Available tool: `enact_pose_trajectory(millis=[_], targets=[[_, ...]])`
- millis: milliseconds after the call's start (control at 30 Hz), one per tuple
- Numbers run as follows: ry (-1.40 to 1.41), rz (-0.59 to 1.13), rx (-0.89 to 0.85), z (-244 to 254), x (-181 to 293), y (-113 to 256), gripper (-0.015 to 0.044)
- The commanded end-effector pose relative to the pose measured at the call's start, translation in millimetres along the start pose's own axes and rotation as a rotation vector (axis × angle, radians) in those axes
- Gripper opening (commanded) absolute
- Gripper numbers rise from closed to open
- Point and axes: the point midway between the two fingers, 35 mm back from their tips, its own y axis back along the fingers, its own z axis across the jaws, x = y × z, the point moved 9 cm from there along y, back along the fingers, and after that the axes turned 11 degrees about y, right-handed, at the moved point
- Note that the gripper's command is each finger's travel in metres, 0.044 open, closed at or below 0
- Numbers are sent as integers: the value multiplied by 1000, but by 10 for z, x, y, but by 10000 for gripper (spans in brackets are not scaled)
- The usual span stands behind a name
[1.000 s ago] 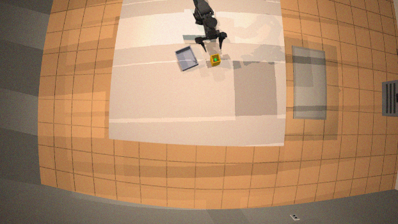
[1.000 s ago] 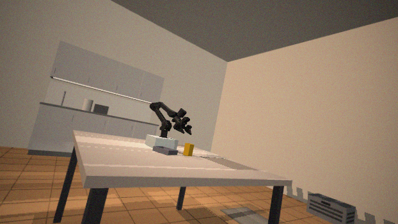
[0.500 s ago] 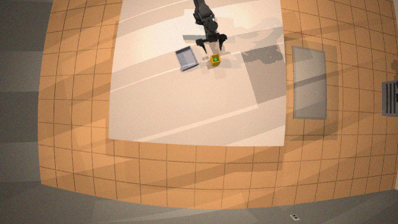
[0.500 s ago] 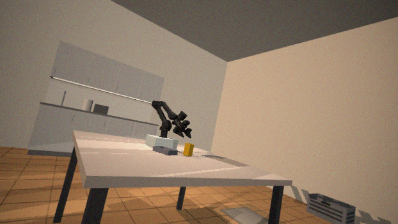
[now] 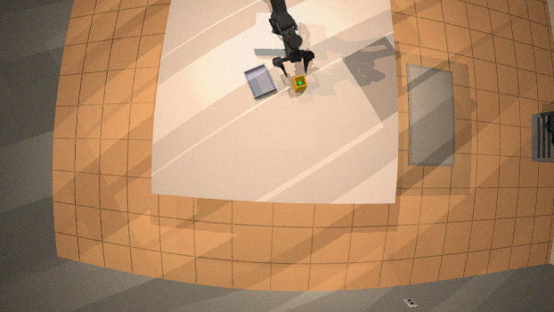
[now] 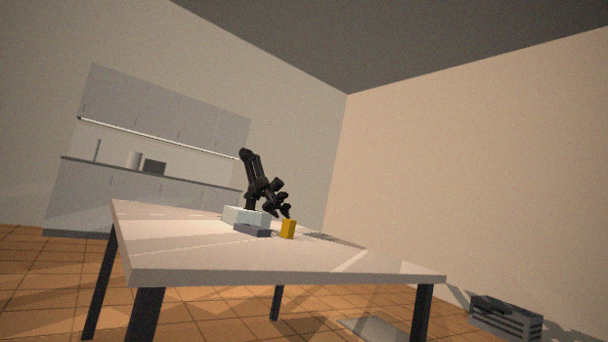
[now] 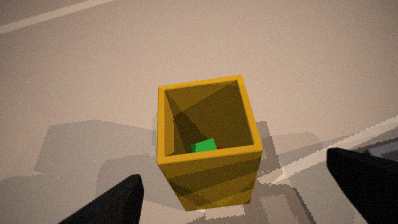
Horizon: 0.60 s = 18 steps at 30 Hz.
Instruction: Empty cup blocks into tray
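Tiled floor (image 5: 214,267) (image 6: 244,308), orange-brown with dark joints, beneath a pale table (image 5: 267,156) (image 6: 244,254) (image 7: 310,55) on dark legs; plain walls rise behind. On the far left of the exterior view: grey wall cabinets (image 6: 161,107), with a pale cylinder (image 6: 133,160) and a dark box (image 6: 154,167) standing on the counter below. To the right of the table, at floor level: one grey rectangular panel (image 5: 429,116) (image 6: 376,328) and one slatted grey unit (image 5: 535,138) (image 6: 505,315). Item, a yellow cup (image 5: 299,90) (image 6: 288,229) (image 7: 212,180), square, open-topped, upright on the table toward its far side. Contents: one green block (image 5: 300,83) (image 7: 205,145) low inside, with a sliver of red beside it; the near wall in the wrist view hides the rest, so the full count cannot be told. Item, a shallow blue-grey tray (image 5: 261,82) (image 6: 251,230) (image 7: 386,150), set at an angle to the left of the cup, near but apart. Item, a black arm (image 5: 285,27) (image 6: 254,181) mounted on a pale block (image 5: 267,53) (image 6: 235,215), reaching down from the far side. Its gripper (image 5: 296,74) (image 6: 282,217) (image 7: 233,170) has its jaws spread wide, nothing between them, just short of the cup.
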Motion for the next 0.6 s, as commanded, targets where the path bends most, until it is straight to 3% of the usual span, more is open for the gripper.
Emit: enact_pose_trajectory(millis=[0,567], targets=[[-5,2,1,7,59,-22,440],[-5,-27,5,7,78,-269,440]])
